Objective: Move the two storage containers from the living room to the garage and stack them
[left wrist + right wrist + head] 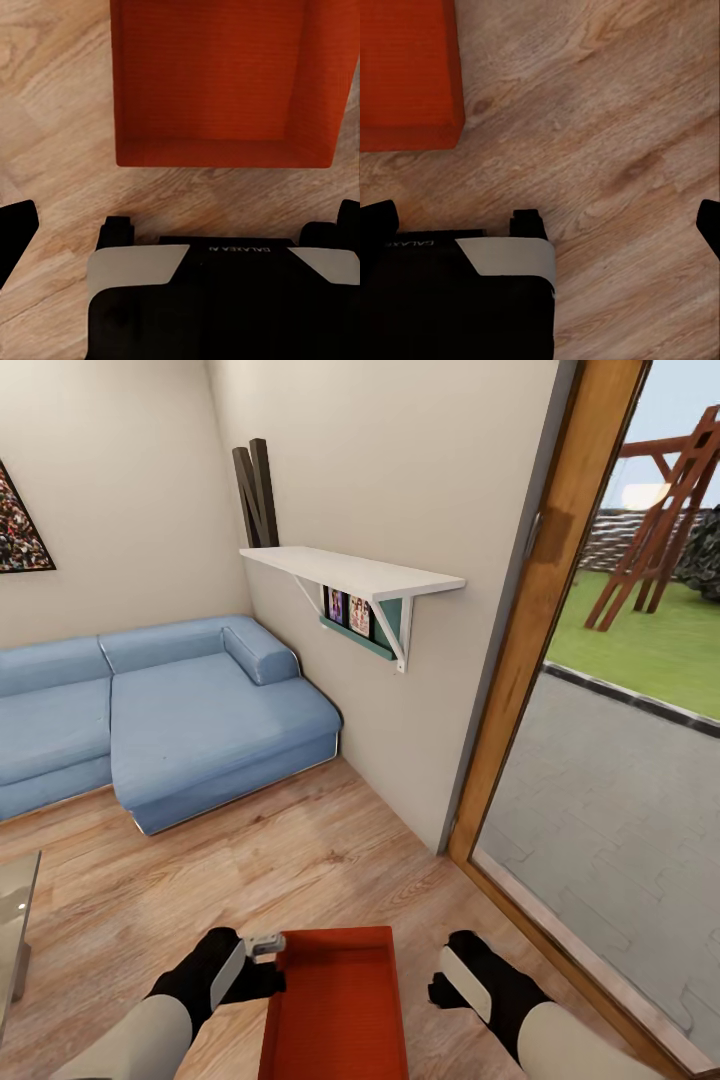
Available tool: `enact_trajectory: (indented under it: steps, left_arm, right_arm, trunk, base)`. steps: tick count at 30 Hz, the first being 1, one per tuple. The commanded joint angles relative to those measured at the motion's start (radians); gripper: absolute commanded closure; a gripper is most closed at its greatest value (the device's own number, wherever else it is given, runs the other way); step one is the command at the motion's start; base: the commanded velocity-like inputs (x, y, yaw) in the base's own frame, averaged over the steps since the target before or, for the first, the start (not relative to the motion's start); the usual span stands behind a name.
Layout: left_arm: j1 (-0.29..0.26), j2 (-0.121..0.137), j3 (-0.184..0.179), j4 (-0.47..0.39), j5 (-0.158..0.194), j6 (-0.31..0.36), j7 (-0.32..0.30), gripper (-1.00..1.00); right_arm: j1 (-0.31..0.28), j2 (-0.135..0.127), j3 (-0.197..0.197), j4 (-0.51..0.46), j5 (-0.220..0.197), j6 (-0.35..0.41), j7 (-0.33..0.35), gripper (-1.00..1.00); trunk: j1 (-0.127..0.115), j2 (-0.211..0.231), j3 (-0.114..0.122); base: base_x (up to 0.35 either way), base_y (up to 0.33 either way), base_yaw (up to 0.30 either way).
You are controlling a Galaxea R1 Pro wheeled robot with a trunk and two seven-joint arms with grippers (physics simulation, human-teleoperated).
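Note:
One orange-red storage container [338, 1000] shows low in the head view, between my two arms, over the living room's light wood planks [300, 860]. I cannot tell whether it rests on the planks. My left gripper [262, 955] is at the container's far-left corner, and its finger looks close to the rim. In the left wrist view the left gripper [184, 221] is open, with the container [217, 82] just beyond its fingers and nothing between them. My right gripper [440, 988] hangs a little apart from the container's right wall. The right gripper [544, 221] is open and empty, and the container [405, 67] lies off to one side.
A blue sectional sofa [180, 720] fills the far left. The black letter N [257, 495] stands on a white wall shelf [350, 572]. A wood-framed glass door [530, 660] runs along the right. A glass table corner [15, 920] juts in at the left edge.

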Motion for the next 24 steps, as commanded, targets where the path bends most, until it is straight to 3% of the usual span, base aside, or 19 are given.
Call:
enact_trajectory:
  steps: [1,15,20,24]
  left_arm:
    - [0.001,0.002,0.006,-0.002,0.004,0.005,0.000,-1.00]
    - [0.003,0.006,0.007,-0.002,0.006,0.005,-0.005,-1.00]
    - [0.004,0.005,0.006,-0.002,0.006,0.005,-0.003,-1.00]
    - [0.004,0.005,0.006,-0.002,0.006,0.005,-0.004,-1.00]
  right_arm:
    - [-0.001,0.004,0.006,-0.001,-0.010,0.002,-0.009,-1.00]
    - [-0.001,0.013,0.006,-0.001,-0.012,0.000,-0.008,-1.00]
    - [-0.001,0.058,0.008,0.000,-0.012,0.000,-0.008,-1.00]
    - [-0.001,0.068,0.006,-0.001,-0.012,0.000,-0.008,-1.00]
  trunk:
    - [0.000,-0.001,-0.001]
    - [0.000,-0.001,-0.001]
    - [0.000,-0.001,-0.001]
    - [0.000,-0.001,-0.001]
  base:
    - [0.000,0.000,0.000]
    - [0.000,0.000,0.000]
    - [0.000,0.000,0.000]
    - [0.000,0.000,0.000]
